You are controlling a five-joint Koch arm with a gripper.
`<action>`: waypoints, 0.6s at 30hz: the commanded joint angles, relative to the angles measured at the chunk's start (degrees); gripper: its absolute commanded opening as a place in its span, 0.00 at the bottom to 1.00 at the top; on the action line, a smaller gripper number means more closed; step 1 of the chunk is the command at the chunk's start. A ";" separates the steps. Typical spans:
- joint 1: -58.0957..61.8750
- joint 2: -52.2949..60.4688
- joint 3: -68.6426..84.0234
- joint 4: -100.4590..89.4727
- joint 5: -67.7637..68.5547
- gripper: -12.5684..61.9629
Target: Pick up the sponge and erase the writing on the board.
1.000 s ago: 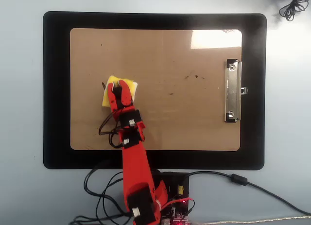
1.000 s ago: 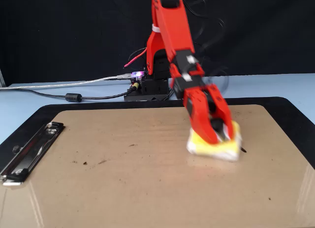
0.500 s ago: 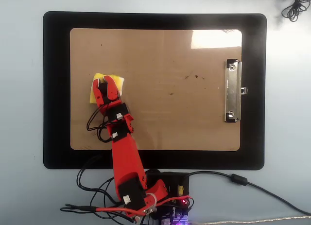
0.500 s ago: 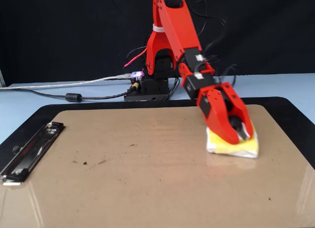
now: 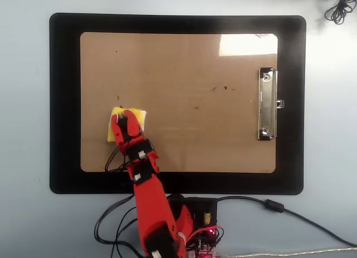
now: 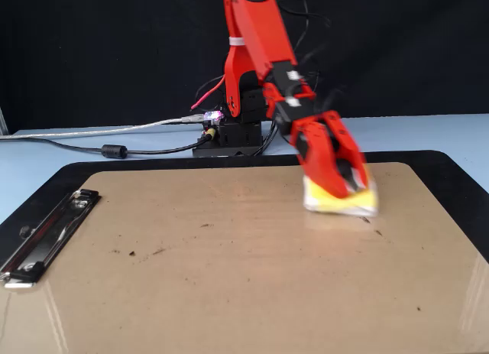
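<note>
yellow sponge (image 5: 138, 117) (image 6: 341, 202) pressed flat on the clipboard (image 5: 184, 63), lower-left in the overhead view, clamped in the red claw (image 5: 124, 117). faint brown specks (image 5: 222, 88) left near the metal clip (image 5: 267, 104) and dark marks right beside the sponge. risk: missing those, or dragging the clipboard across the black mat (image 5: 64, 102).

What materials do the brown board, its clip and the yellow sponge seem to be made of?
The tan-brown clipboard looks like smooth hardboard, since it shows glare. Its silver clip looks like shiny metal. The small yellow sponge, white-edged, looks like soft matte foam, probably.
</note>
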 commanded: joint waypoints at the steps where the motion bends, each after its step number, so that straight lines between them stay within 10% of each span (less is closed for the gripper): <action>1: -0.35 -8.96 -8.53 -1.32 -1.76 0.06; 18: 15.64 8.61 7.82 -0.44 -1.23 0.06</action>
